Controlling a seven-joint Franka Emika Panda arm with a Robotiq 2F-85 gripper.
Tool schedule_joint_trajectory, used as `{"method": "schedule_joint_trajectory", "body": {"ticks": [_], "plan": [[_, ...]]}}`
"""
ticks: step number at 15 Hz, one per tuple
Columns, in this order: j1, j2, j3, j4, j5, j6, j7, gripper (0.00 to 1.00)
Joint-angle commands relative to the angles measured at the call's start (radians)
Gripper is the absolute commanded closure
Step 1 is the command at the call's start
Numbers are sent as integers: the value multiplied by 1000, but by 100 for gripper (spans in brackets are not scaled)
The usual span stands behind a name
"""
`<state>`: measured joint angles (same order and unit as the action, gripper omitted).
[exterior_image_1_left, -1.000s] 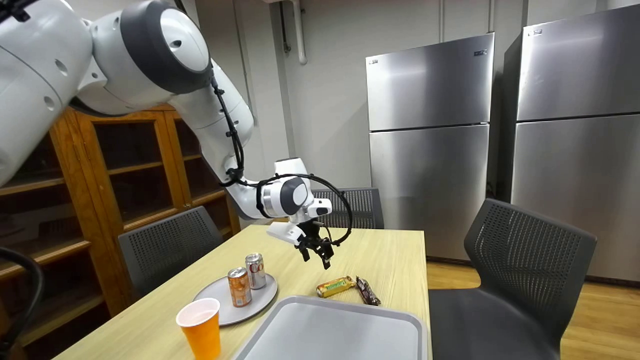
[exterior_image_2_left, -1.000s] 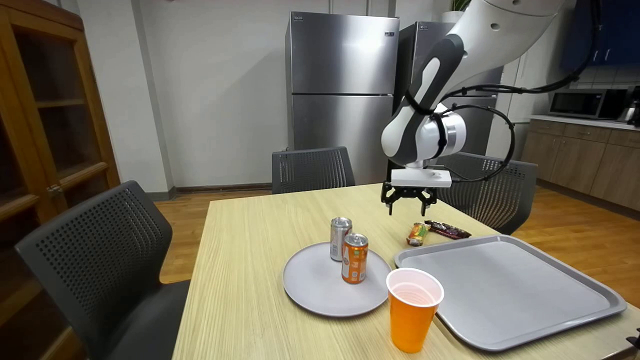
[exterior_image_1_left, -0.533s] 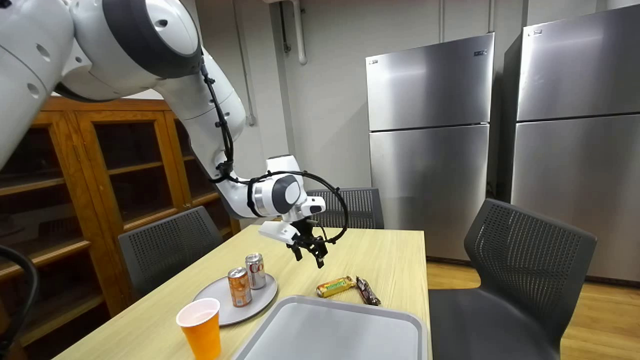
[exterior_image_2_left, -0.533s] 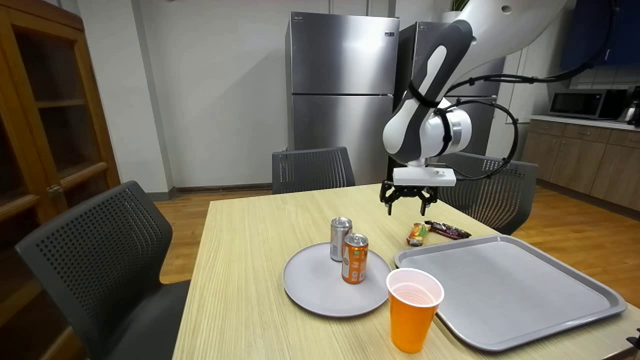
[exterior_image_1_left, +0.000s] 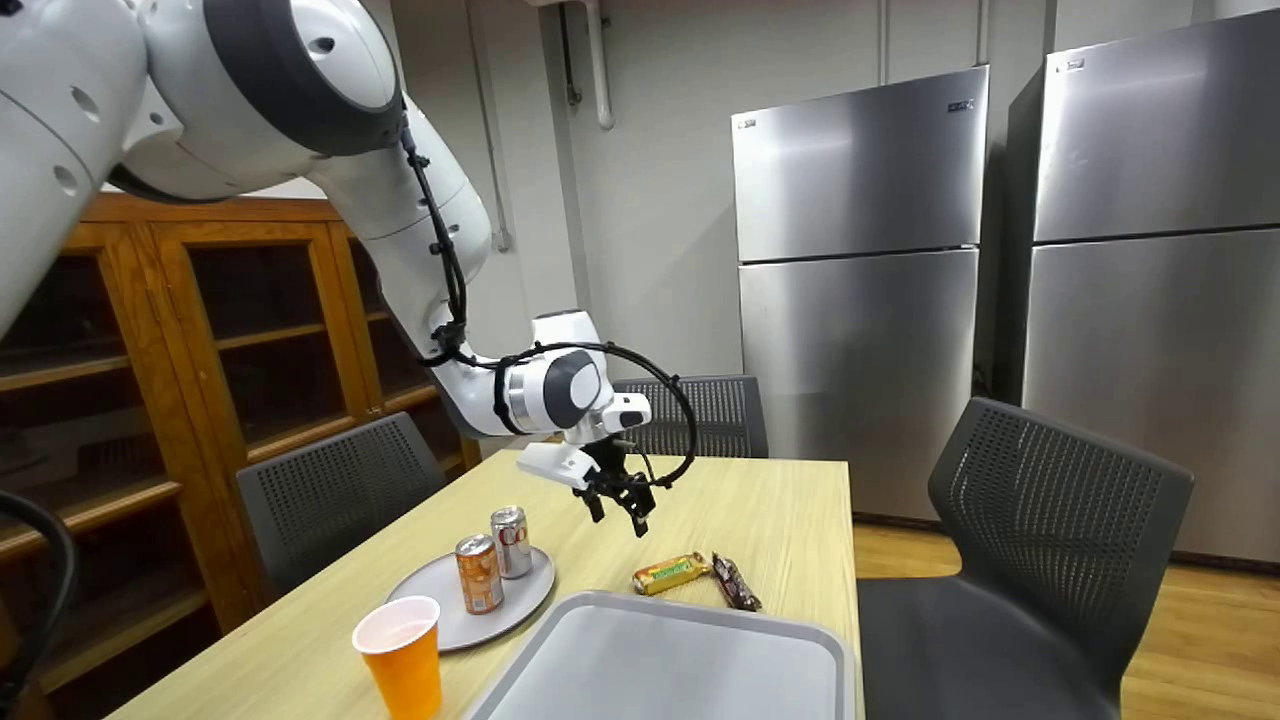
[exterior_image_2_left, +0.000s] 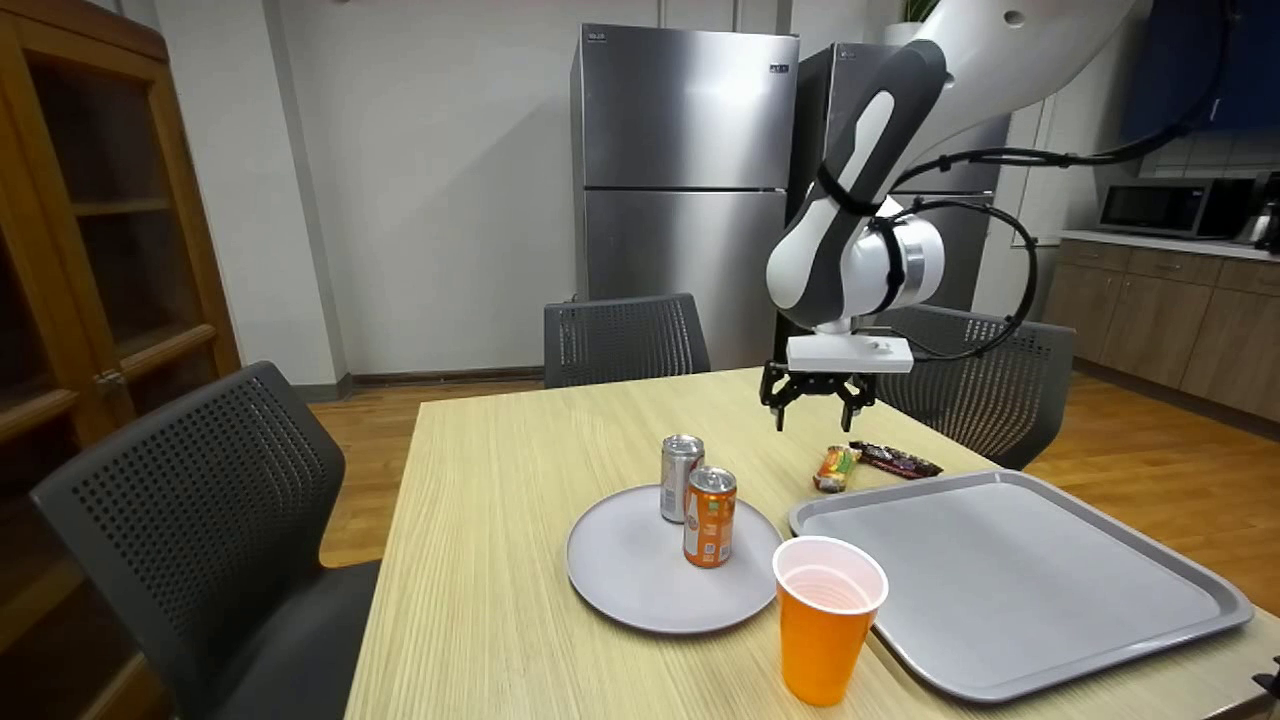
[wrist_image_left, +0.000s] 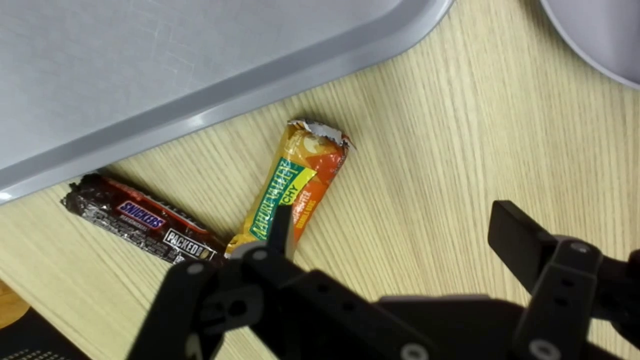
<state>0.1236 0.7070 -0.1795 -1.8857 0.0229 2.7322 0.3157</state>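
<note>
My gripper stands open above the wooden table, nothing between its fingers. In the wrist view its left finger overlaps the lower part of a yellow-and-orange Nature Valley granola bar, hiding some of it. Both exterior views show the gripper apart from the bar, up in the air. A dark brown Snickers bar lies against the granola bar's near end or very close to it; the gripper covers that spot. Beside both bars runs the edge of a grey rectangular tray.
A round grey plate bears a silver can and an orange can, both upright. An orange cup stands between plate and tray. Dark chairs surround the table; refrigerators stand behind.
During the first half second the arm and gripper shifted a little, leftward in an exterior view. Since then they hold still. The bars, cans, cup, plate and tray have not moved.
</note>
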Motion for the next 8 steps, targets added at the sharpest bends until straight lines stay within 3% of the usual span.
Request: {"method": "schedule_joint_trajectory", "body": {"ticks": [1, 8], "plan": [[-37, -8, 41, 6, 11, 2, -35, 0], [-119, -17, 159, 28, 71, 17, -131, 0]]}}
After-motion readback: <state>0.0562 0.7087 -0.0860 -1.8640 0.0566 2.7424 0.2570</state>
